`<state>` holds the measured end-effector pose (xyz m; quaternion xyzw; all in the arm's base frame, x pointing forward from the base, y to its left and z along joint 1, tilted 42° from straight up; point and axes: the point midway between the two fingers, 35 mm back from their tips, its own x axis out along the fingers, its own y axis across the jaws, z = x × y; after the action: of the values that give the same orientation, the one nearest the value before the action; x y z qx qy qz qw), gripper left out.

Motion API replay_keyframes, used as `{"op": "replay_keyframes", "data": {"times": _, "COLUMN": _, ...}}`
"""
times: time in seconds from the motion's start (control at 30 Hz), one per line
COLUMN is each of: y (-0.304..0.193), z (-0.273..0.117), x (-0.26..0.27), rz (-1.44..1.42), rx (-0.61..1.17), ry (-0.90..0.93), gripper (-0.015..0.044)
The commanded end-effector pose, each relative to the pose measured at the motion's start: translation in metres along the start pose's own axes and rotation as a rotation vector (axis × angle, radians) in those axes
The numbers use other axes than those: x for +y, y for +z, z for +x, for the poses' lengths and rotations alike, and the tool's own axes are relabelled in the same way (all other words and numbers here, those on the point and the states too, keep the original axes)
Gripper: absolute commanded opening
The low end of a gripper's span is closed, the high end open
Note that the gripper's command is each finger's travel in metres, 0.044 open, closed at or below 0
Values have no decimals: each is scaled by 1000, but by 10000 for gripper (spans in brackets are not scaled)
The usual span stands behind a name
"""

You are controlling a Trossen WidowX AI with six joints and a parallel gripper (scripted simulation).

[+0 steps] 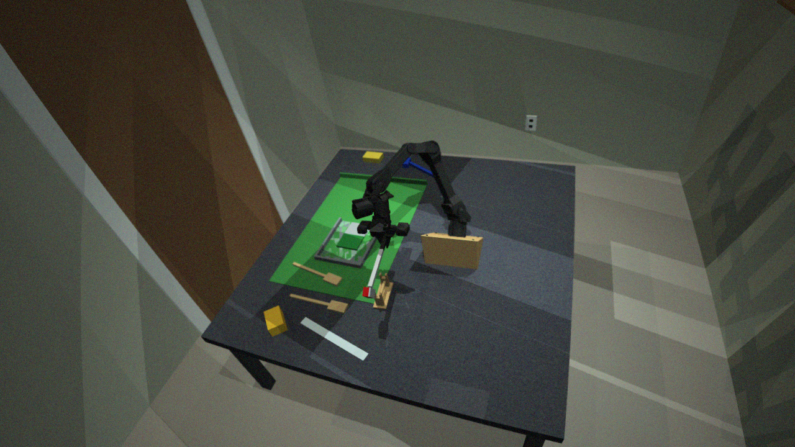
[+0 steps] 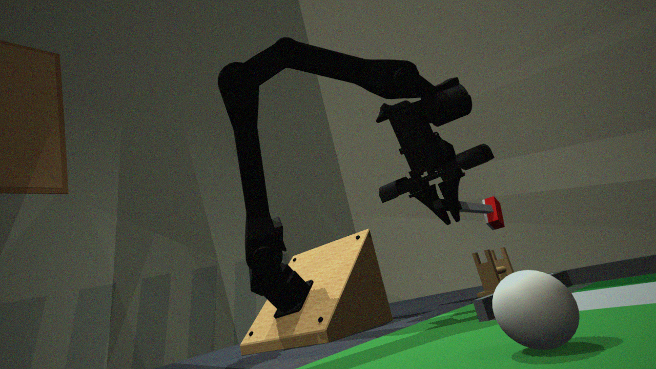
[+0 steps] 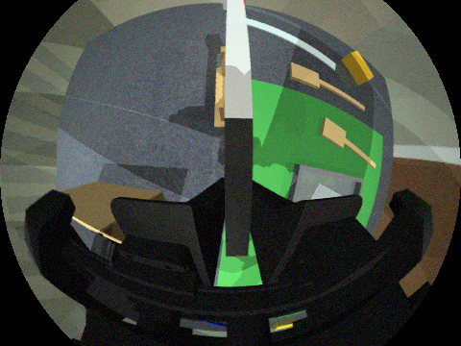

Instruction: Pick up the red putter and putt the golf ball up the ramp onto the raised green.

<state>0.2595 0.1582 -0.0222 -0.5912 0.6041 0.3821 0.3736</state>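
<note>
- Gripper [image 2: 447, 213], right of centre, clenched on the red putter [image 2: 486, 210] — lifted above its wooden stand [image 2: 491, 268].
- Next, probably: lower the head behind the golf ball [image 2: 534, 308], lower right.

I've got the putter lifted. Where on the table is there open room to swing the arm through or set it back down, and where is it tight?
Open: the dark table right of the wooden stand and in front of the arm's wooden base, out to the far edges. Tight: the green mat side, with the framed green, two wooden spatulas, yellow block and white strip. The gripper holds the red putter above the stand.
</note>
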Motion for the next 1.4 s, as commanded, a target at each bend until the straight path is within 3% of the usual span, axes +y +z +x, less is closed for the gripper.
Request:
{"op": "replay_keyframes", "data": {"times": 0.0, "y": -10, "z": -3, "x": -6, "rz": 49, "rx": 2, "ry": -4, "gripper": 0}}
{"op": "replay_keyframes", "data": {"times": 0.7, "y": -176, "z": -62, "x": -52, "rz": 765, "rx": 43, "ry": -88, "gripper": 0}}
{"op": "replay_keyframes", "data": {"times": 1.37, "y": -337, "z": -109, "x": -2, "rz": 1464, "rx": 141, "ry": -198, "gripper": 0}}
